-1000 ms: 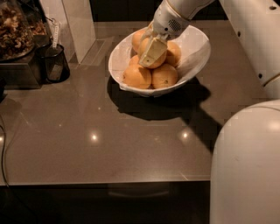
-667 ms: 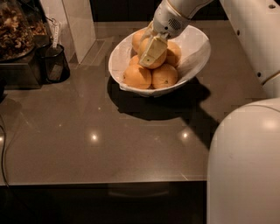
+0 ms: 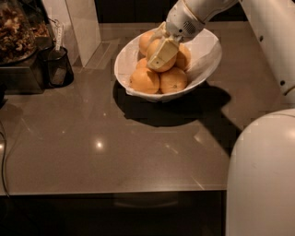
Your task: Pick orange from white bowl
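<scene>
While the gripper sits down in the white bowl, the grasp itself is the step in hand.
Camera view: the bowl stands toward 12 o'clock on the dark counter. The orange tops the pile, directly under the gripper, whose arm enters from 1 o'clock. I cannot tell whether the gripper has clamped it. Smaller oranges crowd in at 7 and 5 o'clock. Next probably comes a straight lift.

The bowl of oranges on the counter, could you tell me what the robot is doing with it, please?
The robot's arm reaches into the white bowl on the dark counter. Its gripper is pressed against the topmost orange of the pile. That orange is not lifted yet; it rests on the other oranges.
</scene>
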Available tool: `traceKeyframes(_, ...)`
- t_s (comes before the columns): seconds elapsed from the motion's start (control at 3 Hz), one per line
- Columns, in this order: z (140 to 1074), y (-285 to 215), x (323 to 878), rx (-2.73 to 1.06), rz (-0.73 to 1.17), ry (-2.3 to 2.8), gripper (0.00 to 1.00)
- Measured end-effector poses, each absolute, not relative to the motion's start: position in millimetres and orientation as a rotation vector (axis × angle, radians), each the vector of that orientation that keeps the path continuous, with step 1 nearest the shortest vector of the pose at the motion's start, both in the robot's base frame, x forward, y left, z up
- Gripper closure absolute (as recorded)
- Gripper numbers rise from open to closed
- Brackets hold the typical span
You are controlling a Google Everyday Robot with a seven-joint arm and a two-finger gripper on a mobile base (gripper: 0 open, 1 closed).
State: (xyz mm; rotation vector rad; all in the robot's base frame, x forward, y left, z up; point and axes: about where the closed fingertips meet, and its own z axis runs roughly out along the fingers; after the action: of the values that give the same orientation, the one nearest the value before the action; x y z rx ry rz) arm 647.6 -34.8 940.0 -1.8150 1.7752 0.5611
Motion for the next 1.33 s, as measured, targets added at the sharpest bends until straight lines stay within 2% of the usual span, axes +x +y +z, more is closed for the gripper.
traceKeyframes(0.67, 1000.0, -61.8, 613.5, -1.672, 0.683, 1.491, 1.0)
traceKeyframes(1.33, 1020.6, -98.0, 556.0, -1.537, 0.714, 1.491, 1.0)
